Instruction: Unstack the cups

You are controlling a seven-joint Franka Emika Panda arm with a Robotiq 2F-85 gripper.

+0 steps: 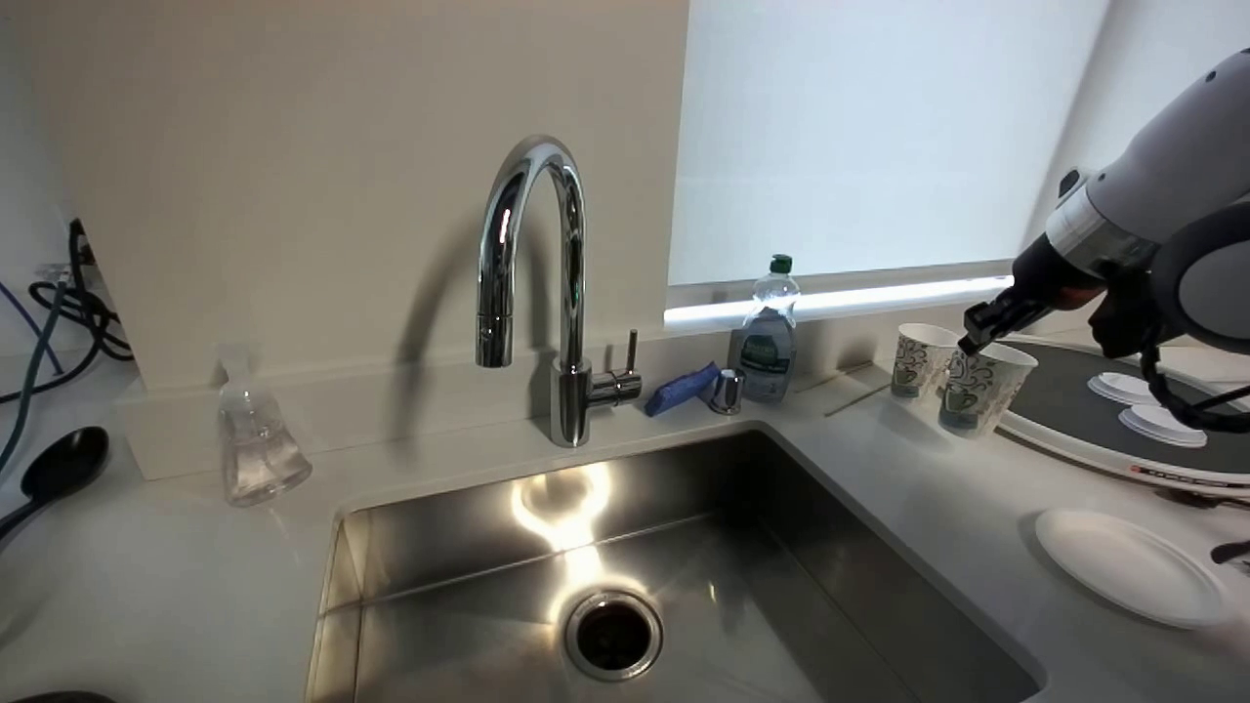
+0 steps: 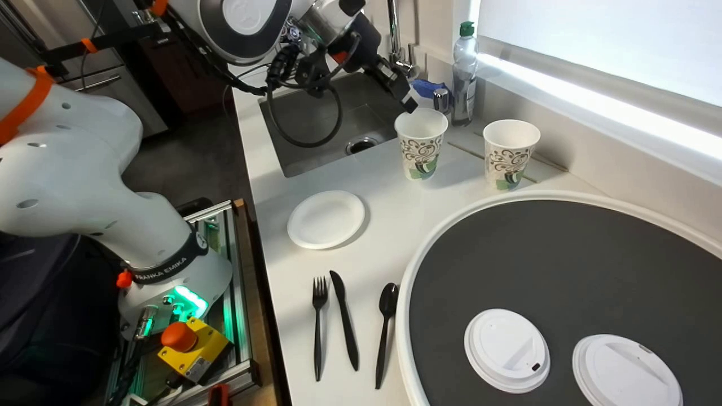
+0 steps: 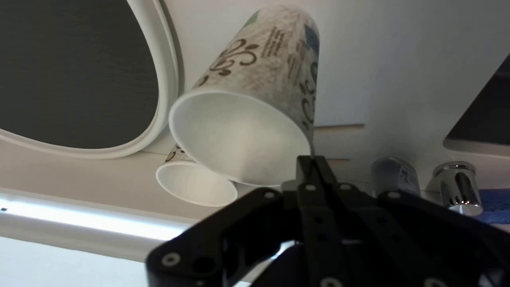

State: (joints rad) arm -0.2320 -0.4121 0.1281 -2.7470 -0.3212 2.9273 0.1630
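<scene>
The white tapered paper cup with brown scroll print (image 2: 420, 155) sits mouth up, on or just over the pale counter (image 2: 389, 197), long axis near vertical, below the slanting black two-fingered gripper (image 3: 312, 161); the matching twin (image 2: 509, 163) stands apart. The jaws are closed at the first cup's rim; whether they pinch it, I cannot tell. Any retreat should follow that axis.

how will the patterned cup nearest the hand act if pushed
That cup looks papery, so it may dent if pressed. It appears empty, so it's probably light. It tapers downward, so a high push could tip it.
</scene>
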